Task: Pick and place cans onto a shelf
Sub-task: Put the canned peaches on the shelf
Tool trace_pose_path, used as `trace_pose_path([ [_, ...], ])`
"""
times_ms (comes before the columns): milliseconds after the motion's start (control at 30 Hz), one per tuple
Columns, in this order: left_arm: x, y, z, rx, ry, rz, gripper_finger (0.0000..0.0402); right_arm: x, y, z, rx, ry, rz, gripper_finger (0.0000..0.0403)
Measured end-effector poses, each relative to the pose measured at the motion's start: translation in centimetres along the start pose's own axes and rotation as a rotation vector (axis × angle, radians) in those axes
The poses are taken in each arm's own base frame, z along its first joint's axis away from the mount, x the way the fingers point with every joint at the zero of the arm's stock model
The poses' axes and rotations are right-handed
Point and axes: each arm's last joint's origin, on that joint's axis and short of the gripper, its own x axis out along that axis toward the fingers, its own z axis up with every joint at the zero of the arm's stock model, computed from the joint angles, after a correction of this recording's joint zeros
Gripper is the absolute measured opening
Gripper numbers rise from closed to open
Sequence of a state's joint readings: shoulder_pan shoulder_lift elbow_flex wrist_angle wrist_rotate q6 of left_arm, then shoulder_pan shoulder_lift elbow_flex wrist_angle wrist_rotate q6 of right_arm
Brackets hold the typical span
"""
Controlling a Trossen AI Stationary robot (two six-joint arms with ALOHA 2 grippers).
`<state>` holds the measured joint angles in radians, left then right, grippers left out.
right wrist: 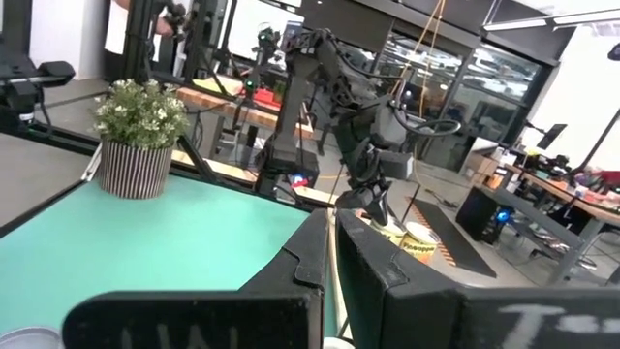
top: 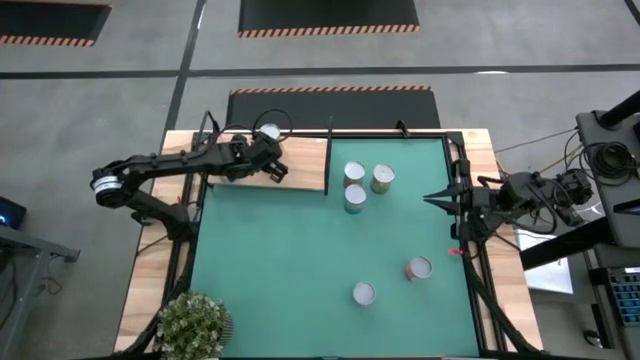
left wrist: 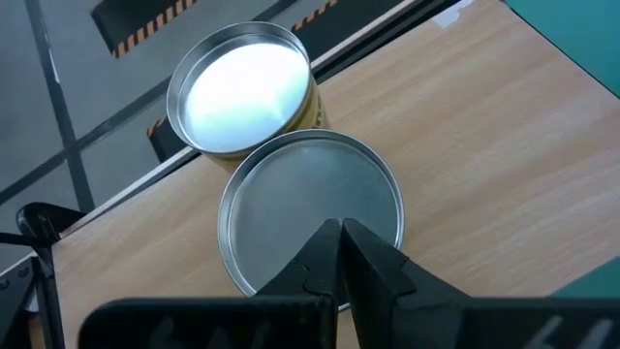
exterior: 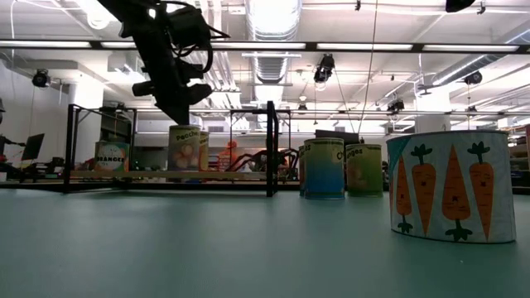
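Observation:
The light-wood shelf [top: 300,165] lies at the mat's far left corner. Three cans stand on it: a bright-topped one [left wrist: 242,85] at the far edge, a grey-topped one [left wrist: 308,206] beside it and an orange-labelled one at the left end. My left gripper [left wrist: 339,231] is shut and slants down right over the grey-topped can [exterior: 184,149]. Three cans [top: 354,172] [top: 382,178] [top: 354,198] stand on the mat right of the shelf, and two [top: 418,268] [top: 363,293] stand near the front. My right gripper [top: 430,199] is shut and holds level at the mat's right edge. My left gripper's shut fingertips [exterior: 176,118] stand over the middle of the grey-topped can's lid [left wrist: 291,184], coming from above at a slant. Whether they touch the lid I cannot tell. The can stands upright on the shelf.
A potted plant [top: 190,325] sits at the near left corner. A dark frame with upright posts [exterior: 270,149] borders the shelf. In the low view a carrot-labelled can [exterior: 451,186] stands close by, and an orange-labelled can [exterior: 110,156] shows far left. The mat's middle [top: 290,260] is bare.

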<state>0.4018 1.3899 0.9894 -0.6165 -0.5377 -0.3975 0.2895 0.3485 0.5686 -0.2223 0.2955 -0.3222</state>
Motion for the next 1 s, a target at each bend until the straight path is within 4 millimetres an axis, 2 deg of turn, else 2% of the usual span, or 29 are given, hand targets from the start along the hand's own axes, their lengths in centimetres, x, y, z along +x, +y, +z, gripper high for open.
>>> trace_pose_path([
  [500, 0.4, 0.7, 0.4, -0.031, -0.005, 0.018, 0.0000, 0.0, 0.0, 0.0, -0.001, 0.005, -0.002, 0.0013],
  [1000, 1.3, 0.1, 0.6, -0.038, -0.019, 0.028, 0.0000, 0.0, 0.0, -0.1, -0.001, 0.006, -0.002, 0.0013],
])
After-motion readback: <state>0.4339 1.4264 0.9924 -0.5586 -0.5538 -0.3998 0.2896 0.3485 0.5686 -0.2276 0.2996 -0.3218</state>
